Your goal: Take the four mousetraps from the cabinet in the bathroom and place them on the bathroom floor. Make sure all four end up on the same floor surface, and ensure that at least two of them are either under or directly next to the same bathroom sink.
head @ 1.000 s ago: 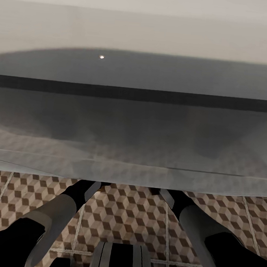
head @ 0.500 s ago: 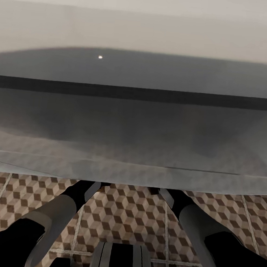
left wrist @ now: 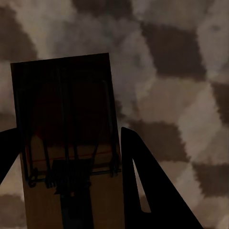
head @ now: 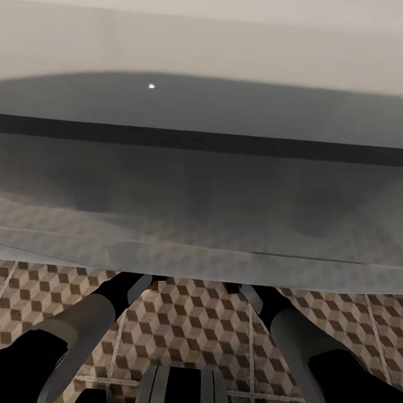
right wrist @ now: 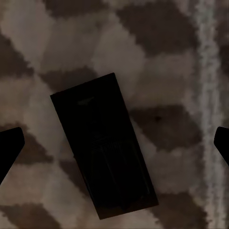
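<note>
- Looking down from the head, you see both forearms run in under the white sink (head: 215, 55) and vanish below its front edge, so you cannot watch either gripper here; lifting an arm blind risks knocking the underside of the basin
- Checking the left wrist view, the left gripper (left wrist: 71, 181) has its fingers close on either side of a mousetrap (left wrist: 67, 129), holding it just above the bathroom floor (left wrist: 181, 71); letting go from a tilt may flip it or trip the wire
- Turning to the right wrist view, the right gripper (right wrist: 114, 143) stands wide with nothing in it, and a second mousetrap (right wrist: 102, 143) lies flat on the tiles between its fingertips; pulling back crookedly can drag it out from under the basin
</note>
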